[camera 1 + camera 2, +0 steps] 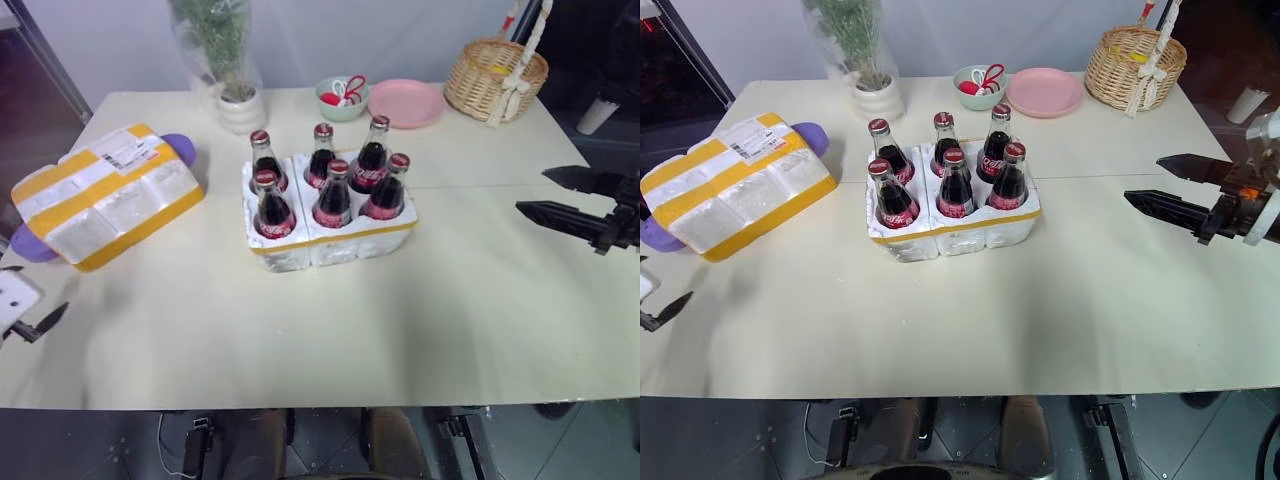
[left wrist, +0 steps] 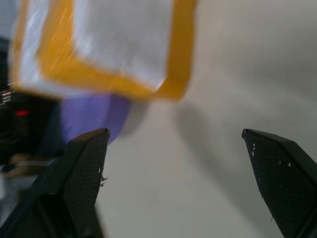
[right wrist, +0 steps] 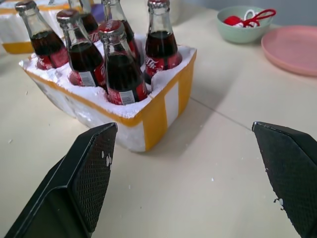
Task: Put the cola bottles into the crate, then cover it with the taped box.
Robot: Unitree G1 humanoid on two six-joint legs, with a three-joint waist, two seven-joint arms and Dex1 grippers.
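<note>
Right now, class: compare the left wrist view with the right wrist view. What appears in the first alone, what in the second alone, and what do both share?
Left wrist view alone: no object on the table.

Right wrist view alone: the cola bottles standing in the crate, a green bowl holding something red, and a pink plate.

Shared: the pale table, the taped box, the purple object, and each view's own open gripper, left gripper and right gripper.

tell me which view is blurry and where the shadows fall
Left wrist view: the taped box is smeared, while the fingers stay crisp. Right wrist view: bottles and crate are sharp. Left eye view: the crate casts a soft shadow on the table toward the near edge, and the bottle glass shows small glints.
</note>
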